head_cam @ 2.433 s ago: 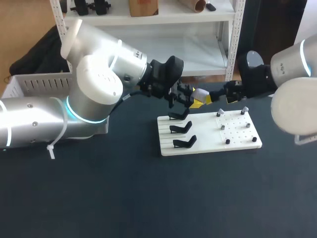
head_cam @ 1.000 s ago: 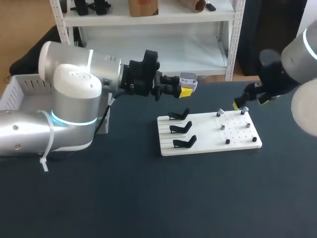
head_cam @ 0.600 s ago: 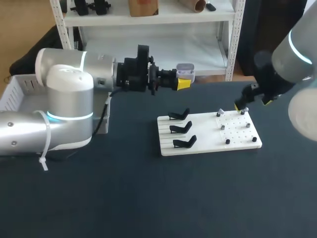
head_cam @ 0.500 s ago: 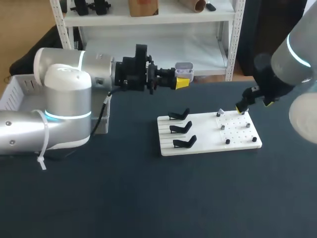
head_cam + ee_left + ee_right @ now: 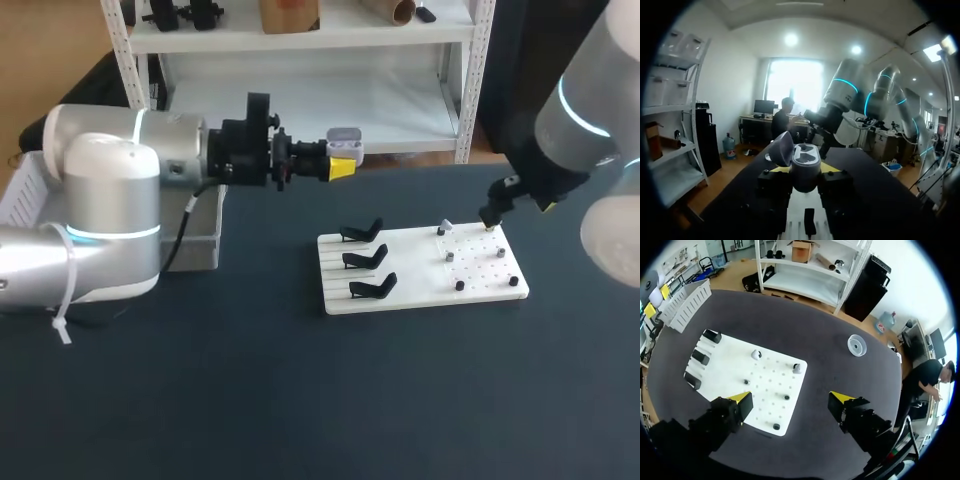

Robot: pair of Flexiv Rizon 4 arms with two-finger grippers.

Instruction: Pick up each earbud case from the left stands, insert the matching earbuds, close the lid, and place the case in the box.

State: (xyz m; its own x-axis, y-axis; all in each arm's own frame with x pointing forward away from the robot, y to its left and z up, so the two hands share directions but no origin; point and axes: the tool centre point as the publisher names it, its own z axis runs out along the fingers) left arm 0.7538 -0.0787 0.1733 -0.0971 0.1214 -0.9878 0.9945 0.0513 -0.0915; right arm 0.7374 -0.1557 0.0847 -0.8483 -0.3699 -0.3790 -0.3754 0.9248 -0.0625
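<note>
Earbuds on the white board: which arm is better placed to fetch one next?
Right, probably: the right gripper hangs open over the white board near the earbuds, while the left gripper is shut on the open case.

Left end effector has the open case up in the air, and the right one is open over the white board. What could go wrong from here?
1. The earbud case is pinched only by its lower body in the left end effector, lid open; pressing an earbud in might twist it or make it slip.
2. The earbuds on the white board are small, and the right end effector hangs wide open above them; a finger could knock one away.
</note>
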